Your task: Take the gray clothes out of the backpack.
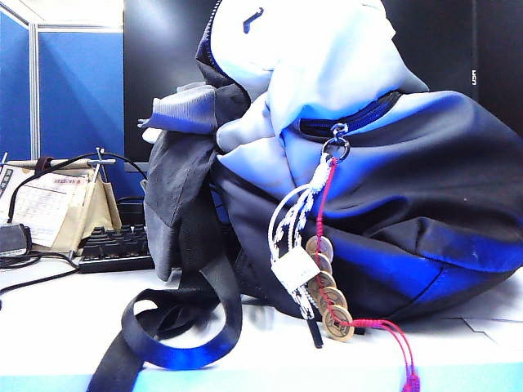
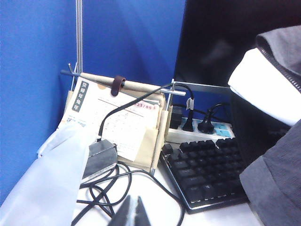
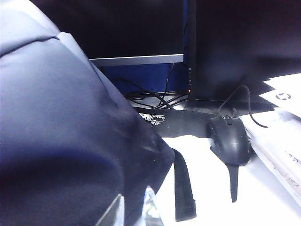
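Note:
The backpack (image 1: 425,204) lies on the white table, dark body low, pale gray panel (image 1: 319,57) on top, brass coins (image 1: 327,298) on red string hanging in front. The gray clothes (image 1: 176,204) spill in wrinkled folds from its left end. Neither gripper shows in the exterior view. In the left wrist view my left gripper (image 2: 134,213) is shut and empty, low over the table, with the gray clothes (image 2: 277,188) off to one side. My right gripper (image 3: 135,206) has its fingers a little apart, nothing between them, right beside the backpack's dark side (image 3: 70,141).
A black keyboard (image 2: 207,169), desk calendar (image 2: 117,122), tangled cables (image 2: 103,188), a power strip (image 2: 202,132) and a clear plastic bag (image 2: 51,183) lie left of the backpack. A black strap loop (image 1: 180,327) trails forward. On the right are a mouse (image 3: 230,139), papers (image 3: 282,132) and a monitor (image 3: 136,28).

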### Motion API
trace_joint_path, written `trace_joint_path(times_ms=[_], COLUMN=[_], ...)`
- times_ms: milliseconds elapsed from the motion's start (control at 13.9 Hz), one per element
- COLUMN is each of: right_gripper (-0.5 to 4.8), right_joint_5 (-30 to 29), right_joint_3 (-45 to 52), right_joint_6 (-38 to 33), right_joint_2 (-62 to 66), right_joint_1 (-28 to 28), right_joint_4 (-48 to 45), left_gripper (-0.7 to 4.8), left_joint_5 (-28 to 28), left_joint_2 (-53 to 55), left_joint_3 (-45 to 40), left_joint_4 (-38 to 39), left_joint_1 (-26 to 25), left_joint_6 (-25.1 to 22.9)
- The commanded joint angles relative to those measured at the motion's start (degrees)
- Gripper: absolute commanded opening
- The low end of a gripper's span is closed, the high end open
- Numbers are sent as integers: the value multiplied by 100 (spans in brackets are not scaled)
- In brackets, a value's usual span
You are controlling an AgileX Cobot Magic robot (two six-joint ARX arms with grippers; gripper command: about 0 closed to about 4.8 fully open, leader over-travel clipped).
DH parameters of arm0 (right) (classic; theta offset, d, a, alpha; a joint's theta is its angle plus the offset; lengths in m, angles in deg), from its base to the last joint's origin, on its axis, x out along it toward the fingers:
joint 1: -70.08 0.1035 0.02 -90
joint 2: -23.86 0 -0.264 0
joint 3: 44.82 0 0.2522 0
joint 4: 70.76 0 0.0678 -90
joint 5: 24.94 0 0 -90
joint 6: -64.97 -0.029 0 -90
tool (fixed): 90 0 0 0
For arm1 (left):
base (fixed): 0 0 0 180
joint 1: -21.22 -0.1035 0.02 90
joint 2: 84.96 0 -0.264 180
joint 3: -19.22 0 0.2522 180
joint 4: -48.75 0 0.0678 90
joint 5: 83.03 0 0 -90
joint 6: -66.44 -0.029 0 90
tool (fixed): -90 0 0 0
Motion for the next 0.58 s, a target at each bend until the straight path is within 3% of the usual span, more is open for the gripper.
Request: trace_joint_path(times_ms=[72,289,361,433,505,577], right_gripper=[63,63,63,59,18,12], right_joint_5=[-13,-79,-483,-1008,-1139,-1027], right_joint_3=[44,44,44,44,42,-9], right_joint_6=[-11,-66,-470,-1241,-1895,-2282], right_joint_2=[-9,-9,-9,-9,-9,-7], right_joint_1=[0,4,9,9,55,131], right_joint_4=[-59,-111,-382,-1191,-2179,-3056], left_gripper=[-5,-5,-5,-5,-5,7], left_joint_5=[-26,-37,-251,-654,-916,-901], left_joint_2=[-13,-13,-13,-13,-13,-9], left_joint_3=[0,0,2,2,2,4], left_joint_4=[-31,11,-184,-774,-1464,-1985], left_joint_1=[-2,0,2,2,4,39], left_joint_6=[15,205,960,2159,2935,3488])
